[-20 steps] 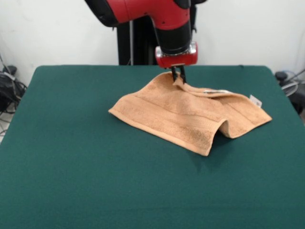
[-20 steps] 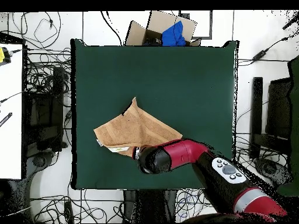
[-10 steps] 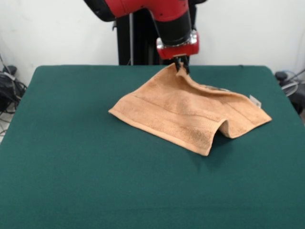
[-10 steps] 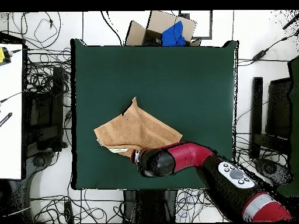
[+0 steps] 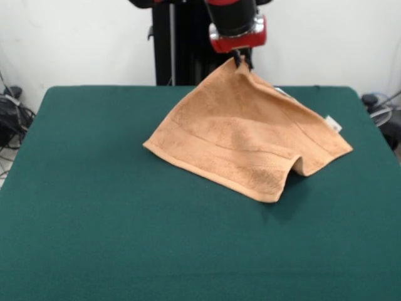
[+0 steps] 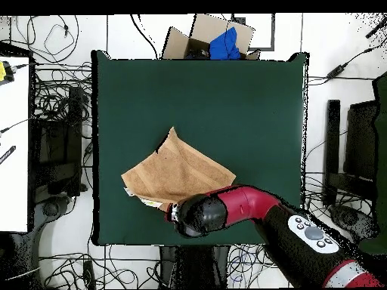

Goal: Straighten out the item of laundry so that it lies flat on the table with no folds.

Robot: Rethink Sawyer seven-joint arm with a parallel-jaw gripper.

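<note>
I see the pincer (image 5: 241, 62) clamped on one corner of the towel (image 5: 250, 141), with the two dark fingertips pinched together on the cloth just below the red wrist collar. That corner is lifted clear of the counter (image 5: 94, 219), so the towel hangs from it like a small tent, sloping down and outward from the pinch point. The rest of the towel rests on the green cloth of the counter. The edge of the towel nearest the front camera lies on the cloth, and a woven border band runs along it. To the right of that edge in the front view, the towel humps up into a raised fold with a dark hollow beneath it. A small white tag (image 5: 334, 124) sits at the towel's right-hand corner in that view.

From overhead, the towel (image 6: 170, 172) lies on the half of the counter (image 6: 249, 98) nearer the robot's base and off toward the picture's left edge. The red arm (image 6: 242, 208) reaches across the towel's lower corner, and its dark rounded end covers the pinch point, so I cannot see the pincer itself from above.
</note>
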